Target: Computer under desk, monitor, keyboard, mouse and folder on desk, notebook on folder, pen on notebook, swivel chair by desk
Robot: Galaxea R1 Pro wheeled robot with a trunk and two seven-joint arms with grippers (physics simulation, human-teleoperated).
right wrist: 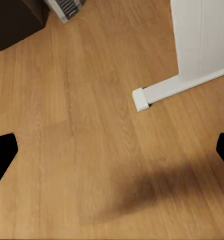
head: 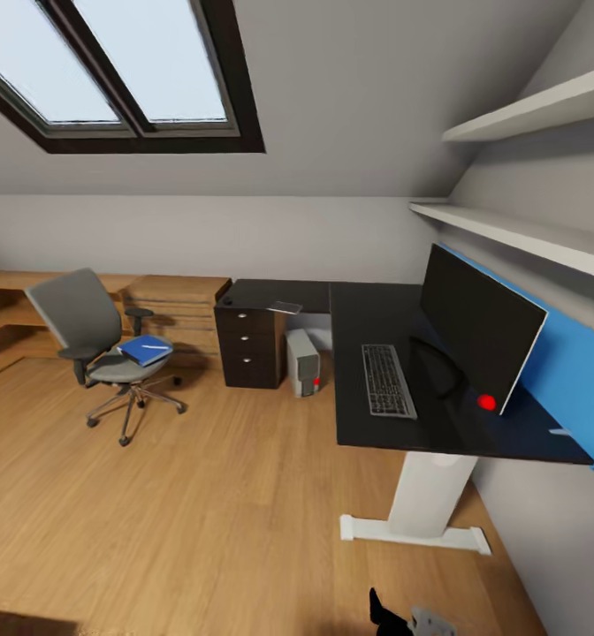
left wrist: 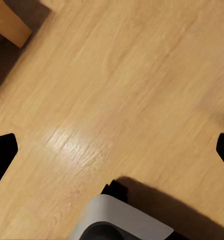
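Observation:
The black-topped desk (head: 368, 309) runs along the right wall. On it stand the monitor (head: 474, 327) and, in front of it, the keyboard (head: 387, 380). The grey-white computer (head: 303, 362) stands on the floor under the desk, and its corner shows in the right wrist view (right wrist: 67, 7). A thin grey notebook (head: 286, 307) lies on the desk above the drawers. Far left, the swivel chair (head: 76, 318) holds the blue folder (head: 145, 350) with the white pen (head: 156, 347) on it. I cannot make out the mouse. My left gripper (left wrist: 112, 150) and right gripper (right wrist: 112, 150) hang open over bare floor.
Dark drawers (head: 249, 344) sit under the desk's far end, with low oak cabinets (head: 178, 305) beyond the chair. The desk's white leg (right wrist: 202, 35) and foot (right wrist: 157, 92) are close to my right arm. Two wall shelves (head: 518, 234) hang above the monitor. An oak corner (left wrist: 7, 22) shows by my left arm.

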